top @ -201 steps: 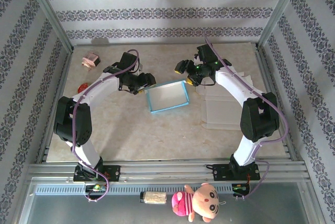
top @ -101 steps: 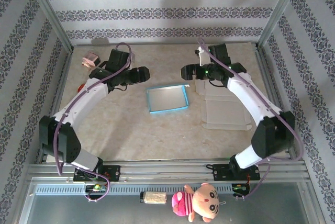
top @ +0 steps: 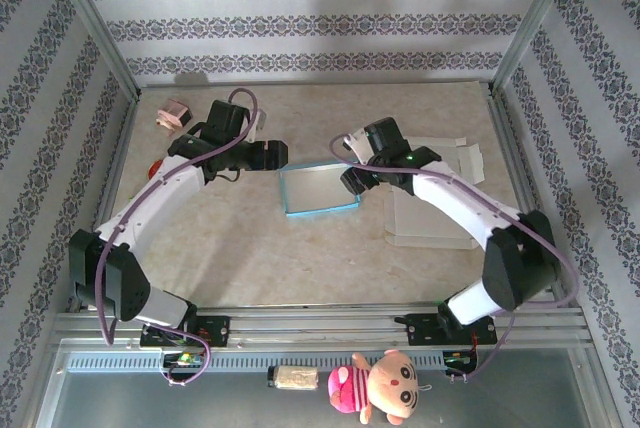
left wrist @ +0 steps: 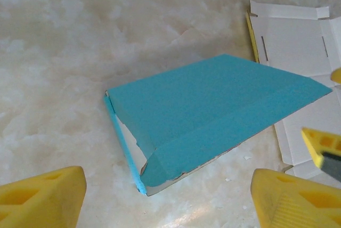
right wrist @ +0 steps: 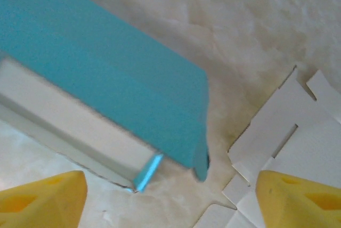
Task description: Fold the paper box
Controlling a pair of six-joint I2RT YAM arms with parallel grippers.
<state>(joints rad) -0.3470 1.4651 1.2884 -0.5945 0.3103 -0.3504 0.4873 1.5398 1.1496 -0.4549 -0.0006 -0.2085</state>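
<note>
The paper box (top: pixel 318 189) is a shallow tray, blue outside and white inside, lying on the marble table in the middle. My left gripper (top: pixel 272 155) hovers just off its left edge, open, with nothing between its yellow fingers (left wrist: pixel 43 197). In the left wrist view the box (left wrist: pixel 213 105) lies ahead of the gripper (left wrist: pixel 168 201), one corner nearest. On the box's right side my right gripper (top: pixel 352 176) stands open and empty. The right wrist view shows the box (right wrist: pixel 106 63) from its right corner, above the gripper (right wrist: pixel 170 201).
A flat white cardboard blank (top: pixel 432 198) lies right of the box, under the right arm, and shows in both wrist views (left wrist: pixel 295 41) (right wrist: pixel 298 132). A pink object (top: pixel 174 114) and a red one (top: pixel 157 167) sit at the far left. A plush doll (top: pixel 385 388) lies on the front ledge.
The right gripper has swung down to the box's right edge. The left gripper has risen near the left edge. The box now lies squarer than a second ago.
</note>
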